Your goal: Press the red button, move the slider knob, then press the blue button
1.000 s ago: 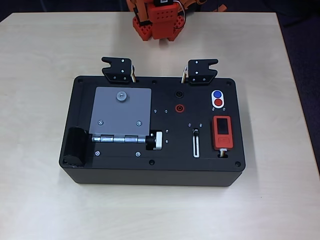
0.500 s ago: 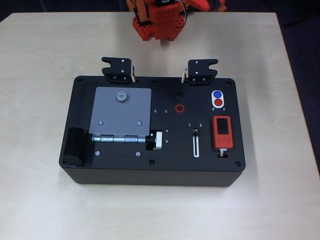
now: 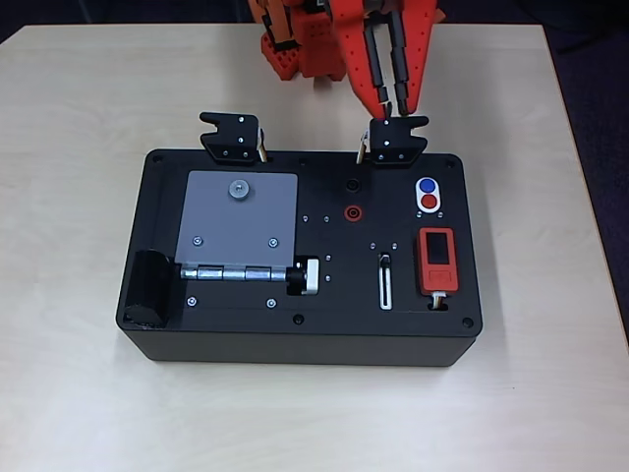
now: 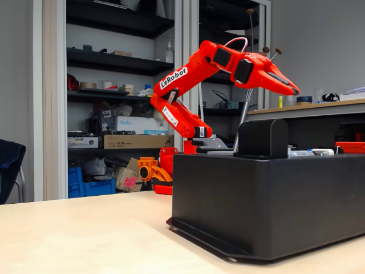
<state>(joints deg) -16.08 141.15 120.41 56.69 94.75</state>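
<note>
A: Start at the near edge. What sits there in the overhead view?

B: The black box (image 3: 300, 256) on the pale table (image 3: 79, 98). Near its front right, the slider knob (image 3: 385, 261) sits at the far end of its white-rimmed slot (image 3: 385, 285), whose long axis runs near to far. Just right of it is an orange-red block (image 3: 436, 261) with a dark screen.

A: And the buttons?

B: Beyond the block, in one white oval: the red button (image 3: 428, 202) nearer, the blue button (image 3: 427, 185) just behind it.

A: The gripper?

B: The gripper (image 3: 393, 98) hangs over the box's far edge, above a black bracket (image 3: 396, 141), tips pointing toward the box, jaws slightly apart, holding nothing.

A: Any writing?

B: "LeRobot" on the orange arm (image 4: 174, 78) in the fixed view.
</note>
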